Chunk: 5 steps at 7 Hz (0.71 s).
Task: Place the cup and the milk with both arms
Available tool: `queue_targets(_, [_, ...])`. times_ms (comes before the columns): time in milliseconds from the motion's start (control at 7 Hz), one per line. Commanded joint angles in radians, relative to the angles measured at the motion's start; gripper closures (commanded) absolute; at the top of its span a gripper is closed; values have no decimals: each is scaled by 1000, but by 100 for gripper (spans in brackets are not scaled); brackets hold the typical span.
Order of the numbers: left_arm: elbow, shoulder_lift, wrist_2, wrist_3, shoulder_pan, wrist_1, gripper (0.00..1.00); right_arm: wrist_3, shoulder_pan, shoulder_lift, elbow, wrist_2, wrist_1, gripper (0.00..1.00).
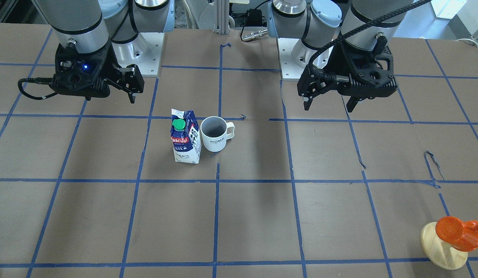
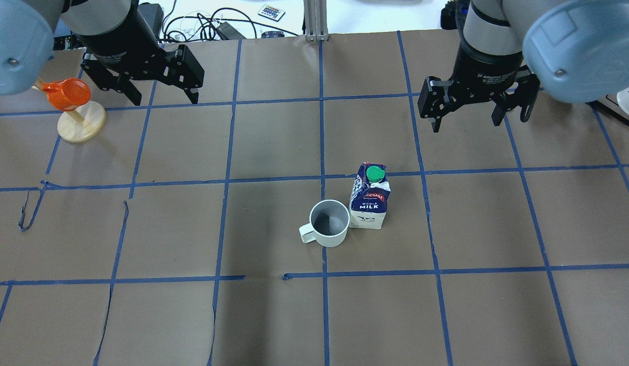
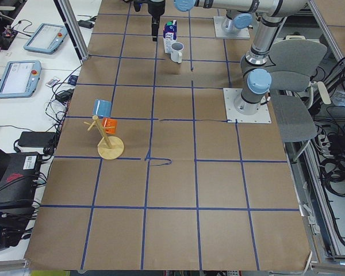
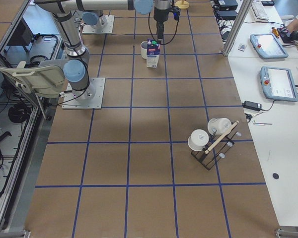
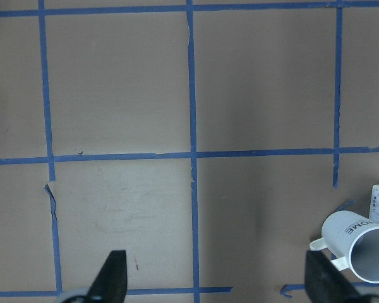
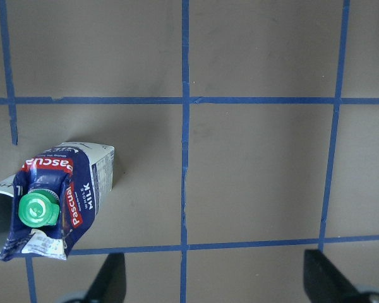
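Overhead exterior shows the cup (image 2: pixel 329 230) and the milk carton (image 2: pixel 369 203) standing upright near the middle of the desk (image 2: pixel 243 315). The carton is on the robot's right of the cup, and the cup's handle points away from it, toward the robot's left. Whether the two touch or stand just apart I can't quite tell from here; they look pressed close.

Both arms hang above the desk, well apart from the pair. The left gripper (image 2: pixel 166 101) has its fingers spread and nothing between them. The right gripper (image 2: pixel 467 124) is the same, wide apart and empty. An orange cup on a wooden stand (image 2: pixel 65 94) sits off by the left gripper and has no part in this.

As I read it, nothing is in hand at this moment: either the pair is already set down, or the pick-up is not yet begun. If a grasp is next, the right gripper suits the carton and the left the cup. With so little room between them, each would need to come in from its outer side, the left near the handle, so as not to knock the neighbour.
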Motion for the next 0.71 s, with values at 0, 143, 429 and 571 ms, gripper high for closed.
queue_targets(0, [0, 1, 0, -6, 0, 0, 0, -26, -23, -14, 0, 4, 27, 0])
queue_targets(143, [-3, 2, -2, -10, 0, 0, 0, -26, -23, -17, 0, 4, 38, 0])
queue_targets(429, [1, 1, -2, -7, 0, 2, 0, -23, -23, -41, 2, 39, 63, 0])
queue_targets(571, [0, 1, -2, -7, 0, 2, 0, -20, -23, -40, 3, 40, 63, 0])
